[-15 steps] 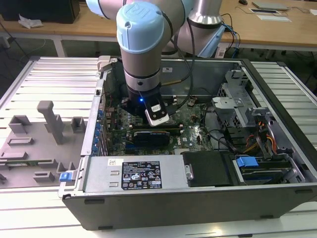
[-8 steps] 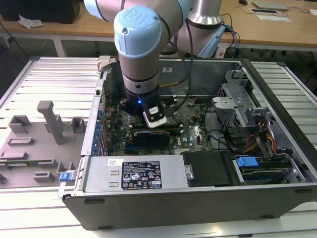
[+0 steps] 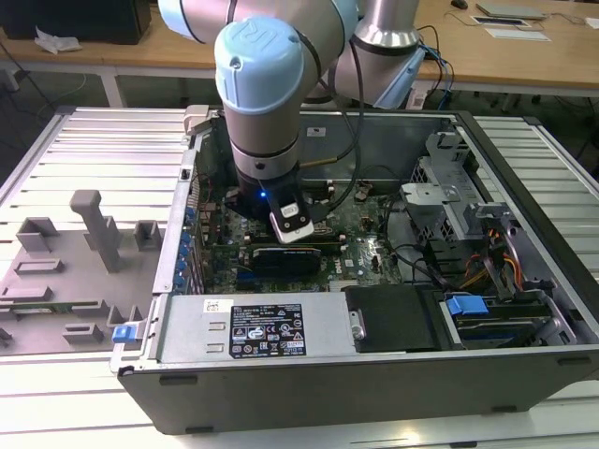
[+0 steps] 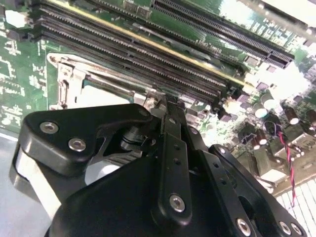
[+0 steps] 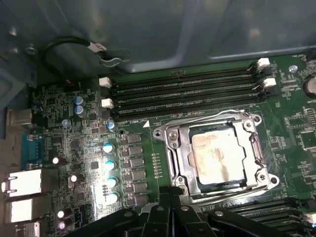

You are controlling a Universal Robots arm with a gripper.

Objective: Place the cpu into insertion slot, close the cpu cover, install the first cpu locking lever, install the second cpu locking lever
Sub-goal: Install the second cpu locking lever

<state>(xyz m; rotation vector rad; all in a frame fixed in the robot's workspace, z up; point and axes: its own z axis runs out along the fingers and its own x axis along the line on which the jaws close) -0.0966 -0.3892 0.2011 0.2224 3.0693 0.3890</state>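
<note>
No print on the white label is readable.

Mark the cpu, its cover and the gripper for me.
cpu [image 5: 217, 157], first wrist view, middle of its metal top.
cpu cover [image 5: 176, 148], first wrist view, side bar of the silver frame.
gripper [image 4: 165, 106], second wrist view, tip where the black fingers end.

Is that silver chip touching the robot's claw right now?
Apart. In the first wrist view the cpu sits under the cpu cover, a gap between it and the gripper.
</note>
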